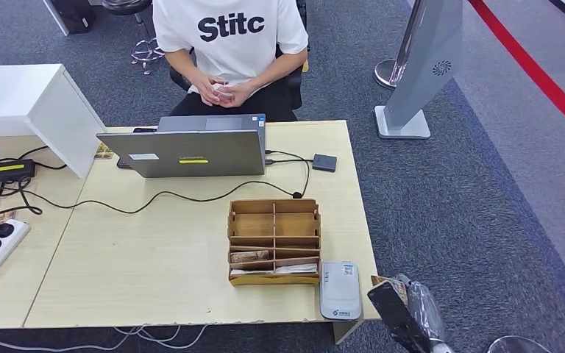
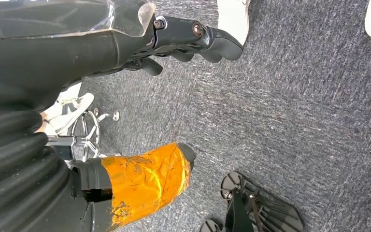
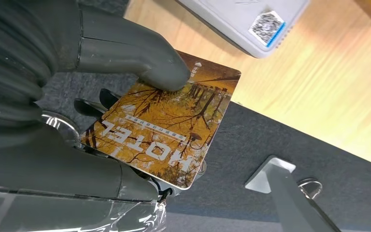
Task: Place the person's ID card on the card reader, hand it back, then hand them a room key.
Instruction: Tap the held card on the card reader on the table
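Right hand (image 3: 125,140) pinches room key (image 3: 164,128), apparently past the table (image 1: 191,287) edge.

Pretty even, bright indoor light all round, looks like overhead fixtures. In the head view the table (image 1: 154,250) is lit flat, with just soft, short shadows beside the laptop (image 1: 184,151) and the wooden organiser (image 1: 274,241). Sharp in the middle, a bit soft at the corners. The left wrist view has glare on the orange tape (image 2: 147,179) and slightly smeary carpet (image 2: 294,121). In the right wrist view the card (image 3: 162,130) is crisp; the near fingers (image 3: 125,53) go dark and soft.
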Controlling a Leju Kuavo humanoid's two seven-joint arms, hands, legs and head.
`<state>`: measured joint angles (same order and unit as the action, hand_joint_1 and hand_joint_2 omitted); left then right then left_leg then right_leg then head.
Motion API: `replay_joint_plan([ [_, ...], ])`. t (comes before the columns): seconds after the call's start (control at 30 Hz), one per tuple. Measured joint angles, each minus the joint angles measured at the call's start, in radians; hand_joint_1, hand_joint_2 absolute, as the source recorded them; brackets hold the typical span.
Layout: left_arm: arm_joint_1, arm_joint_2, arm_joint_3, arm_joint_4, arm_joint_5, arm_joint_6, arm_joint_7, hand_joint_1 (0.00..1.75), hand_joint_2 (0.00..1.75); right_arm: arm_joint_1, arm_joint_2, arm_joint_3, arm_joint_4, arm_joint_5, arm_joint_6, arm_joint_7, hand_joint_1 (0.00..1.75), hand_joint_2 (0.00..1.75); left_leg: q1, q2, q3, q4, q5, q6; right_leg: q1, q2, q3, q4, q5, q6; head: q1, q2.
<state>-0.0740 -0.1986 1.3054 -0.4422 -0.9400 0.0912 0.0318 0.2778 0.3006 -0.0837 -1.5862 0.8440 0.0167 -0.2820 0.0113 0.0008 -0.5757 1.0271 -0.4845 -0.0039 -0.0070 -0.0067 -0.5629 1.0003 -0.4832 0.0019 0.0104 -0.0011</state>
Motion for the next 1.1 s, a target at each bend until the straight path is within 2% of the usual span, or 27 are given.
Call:
replay_joint_plan([
  [0.37, 0.000, 0.004, 0.000, 0.000, -0.005, 0.000, -0.002, 0.00, 1.75, -0.010, 0.000, 0.003, 0.063, 0.043, -0.034, 0.012, 1.75, 1.75, 0.000, 0.000, 0.000, 0.000, 0.000, 0.000, 0.000, 0.000, 0.000, 0.000, 0.000, 0.000, 0.000, 0.000],
  [1.1, 0.000, 0.007, 0.000, 0.000, -0.005, 0.001, -0.003, 0.00, 1.75, -0.014, 0.000, 0.008, 0.074, 0.070, -0.040, 0.020, 1.75, 1.75, 0.000, 0.000, 0.000, 0.000, 0.000, 0.000, 0.000, 0.000, 0.000, 0.000, 0.000, 0.000, 0.000, 0.000],
])
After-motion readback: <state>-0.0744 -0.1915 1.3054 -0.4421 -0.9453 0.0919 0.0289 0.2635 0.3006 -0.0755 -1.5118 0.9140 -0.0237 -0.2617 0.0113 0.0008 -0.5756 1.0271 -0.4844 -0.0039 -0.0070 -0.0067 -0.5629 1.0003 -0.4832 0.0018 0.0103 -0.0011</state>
